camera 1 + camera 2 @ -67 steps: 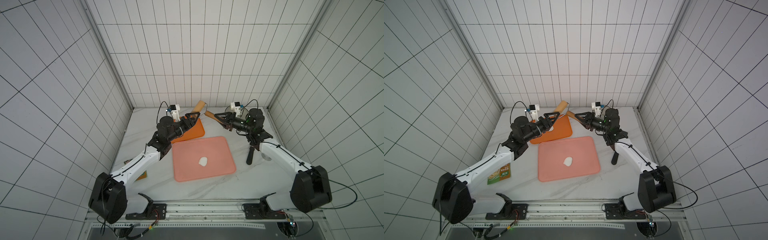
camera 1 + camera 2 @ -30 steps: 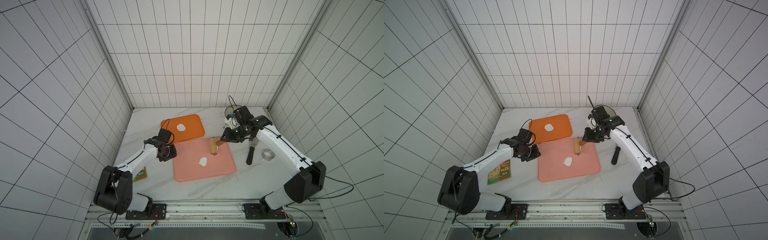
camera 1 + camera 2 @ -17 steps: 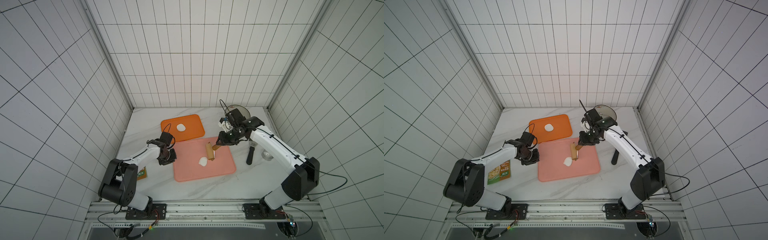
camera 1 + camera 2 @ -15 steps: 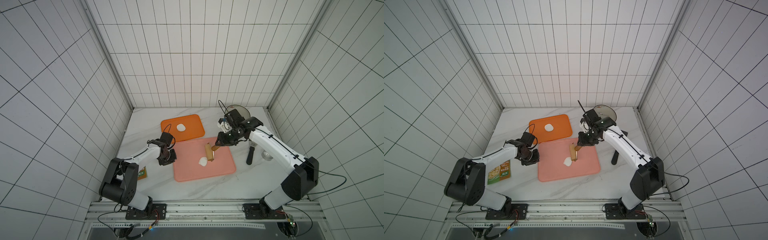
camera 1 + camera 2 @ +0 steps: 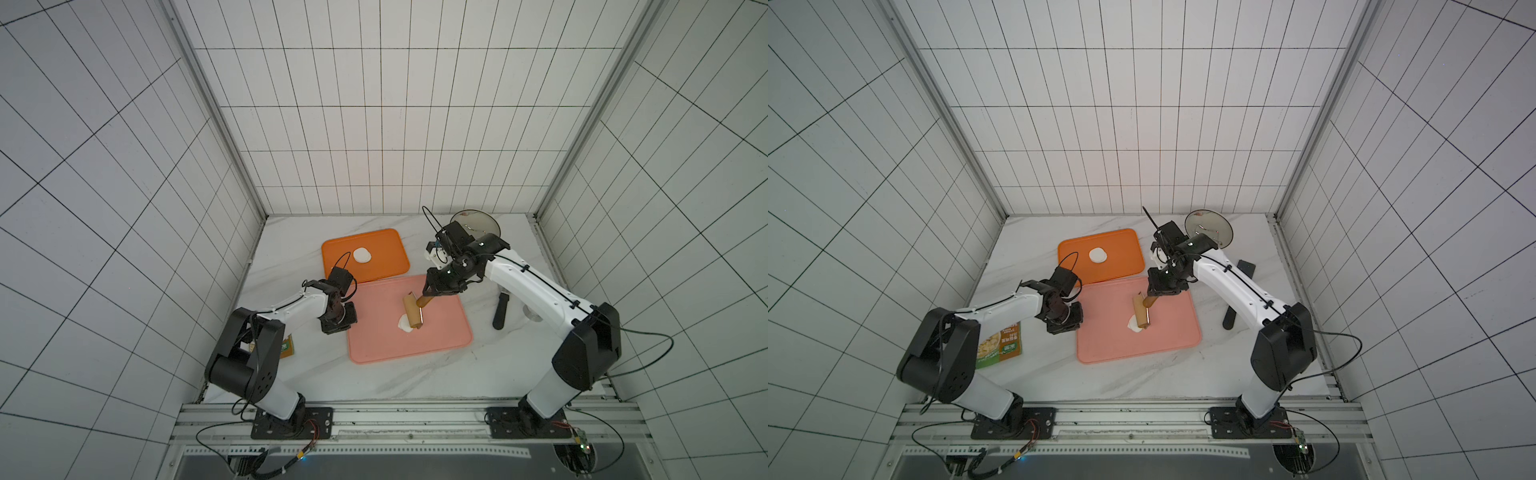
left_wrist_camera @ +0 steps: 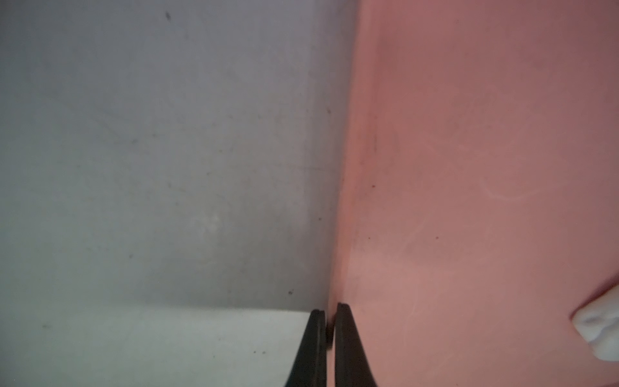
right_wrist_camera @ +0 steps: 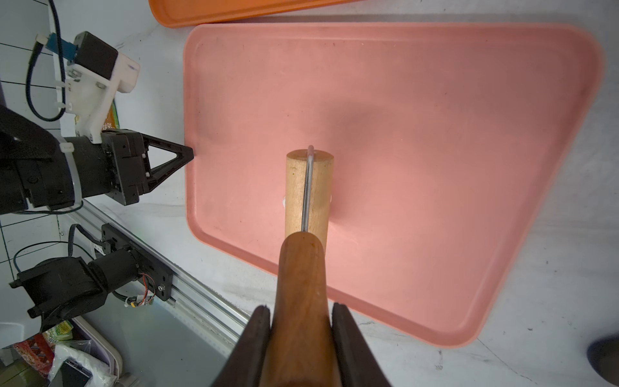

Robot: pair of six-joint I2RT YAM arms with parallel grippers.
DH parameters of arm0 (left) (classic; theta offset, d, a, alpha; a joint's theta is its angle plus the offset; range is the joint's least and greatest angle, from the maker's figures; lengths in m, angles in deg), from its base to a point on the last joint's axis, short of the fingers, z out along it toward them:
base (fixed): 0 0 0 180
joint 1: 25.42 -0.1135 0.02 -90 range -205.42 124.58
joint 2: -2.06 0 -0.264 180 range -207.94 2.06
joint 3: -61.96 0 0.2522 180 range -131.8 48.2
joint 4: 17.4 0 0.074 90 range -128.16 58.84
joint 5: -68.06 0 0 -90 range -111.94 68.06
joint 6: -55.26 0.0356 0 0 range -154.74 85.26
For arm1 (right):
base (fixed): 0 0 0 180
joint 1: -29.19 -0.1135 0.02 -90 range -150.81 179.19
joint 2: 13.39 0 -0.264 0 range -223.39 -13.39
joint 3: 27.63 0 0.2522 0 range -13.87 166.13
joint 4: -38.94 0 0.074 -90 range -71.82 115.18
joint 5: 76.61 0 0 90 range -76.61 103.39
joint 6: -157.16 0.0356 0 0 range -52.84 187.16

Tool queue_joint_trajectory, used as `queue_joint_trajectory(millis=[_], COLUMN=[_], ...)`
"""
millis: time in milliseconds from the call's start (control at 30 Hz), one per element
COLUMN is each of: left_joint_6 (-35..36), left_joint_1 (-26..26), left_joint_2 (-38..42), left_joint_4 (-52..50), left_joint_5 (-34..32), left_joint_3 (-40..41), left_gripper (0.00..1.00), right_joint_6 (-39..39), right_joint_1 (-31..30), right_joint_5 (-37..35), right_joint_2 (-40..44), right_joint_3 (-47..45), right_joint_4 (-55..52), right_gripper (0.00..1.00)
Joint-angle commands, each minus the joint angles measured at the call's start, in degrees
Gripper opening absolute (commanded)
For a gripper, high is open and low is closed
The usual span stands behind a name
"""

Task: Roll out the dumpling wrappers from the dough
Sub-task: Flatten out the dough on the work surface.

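Note:
The dough [image 5: 401, 323] [image 5: 1133, 326] is a small white lump on the pink tray [image 5: 440, 336] [image 5: 1167, 343]. A wooden rolling pin [image 5: 412, 313] [image 5: 1141, 314] lies across the dough and hides most of it. My right gripper [image 5: 428, 292] [image 7: 301, 306] is shut on the pin's handle [image 7: 301, 268]. At the tray's left edge my left gripper [image 5: 348, 328] [image 6: 330, 308] is shut on the rim. One round white dumpling wrapper [image 5: 361, 254] [image 5: 1098, 255] lies on the orange tray [image 5: 386, 253].
A black-handled tool [image 5: 500, 309] [image 5: 1231, 318] lies right of the pink tray, with a steel ring [image 5: 530, 316] half hidden by the right arm. A dark round dish [image 5: 476, 224] stands at the back. A printed packet [image 5: 998, 345] lies at the front left.
The right arm has carried the rolling pin down over the pink tray and set its roller on the dough. The left gripper has moved to the tray's left rim and shut on it.

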Motion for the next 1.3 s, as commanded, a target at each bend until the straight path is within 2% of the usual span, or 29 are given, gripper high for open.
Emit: queue_joint_trajectory(millis=[0,67,367,600,900,1100,1267], left_joint_6=[0.2,0.2,1.2,1.3,1.3,1.3,1.4], left_joint_1=[1.5,2.0,3.9,4.1,4.1,4.1,4.1], left_joint_2=[-1.7,-2.0,-3.6,-3.8,-4.2,-4.0,-3.9], left_joint_4=[1.1,1.0,-0.2,-0.1,0.0,-0.4,-0.5], left_joint_5=[-0.8,-1.1,-3.5,-4.2,-4.5,-4.9,-5.0], left_joint_3=[-0.8,-1.4,-3.2,-3.1,-3.1,-3.1,-3.2], left_gripper=[0.05,0.0,0.0,0.0,0.0,0.0,0.0], right_joint_6=[0.2,0.0,-1.0,-1.4,-0.7,-1.4,-2.9], right_joint_1=[-0.3,-0.3,-0.4,-0.3,0.2,3.0,1.5], right_joint_5=[0.4,0.5,-3.3,-7.1,-9.5,-14.9,-16.7], right_joint_2=[-1.3,-2.0,-6.6,-8.7,-8.5,-4.1,-3.6], right_joint_3=[3.8,4.6,5.4,1.1,-5.1,-8.1,-8.3], right_joint_4=[-1.5,-2.2,-5.0,-4.2,0.0,0.8,1.8], right_gripper=[0.0,0.0,0.0,0.0,0.0,0.0,0.0])
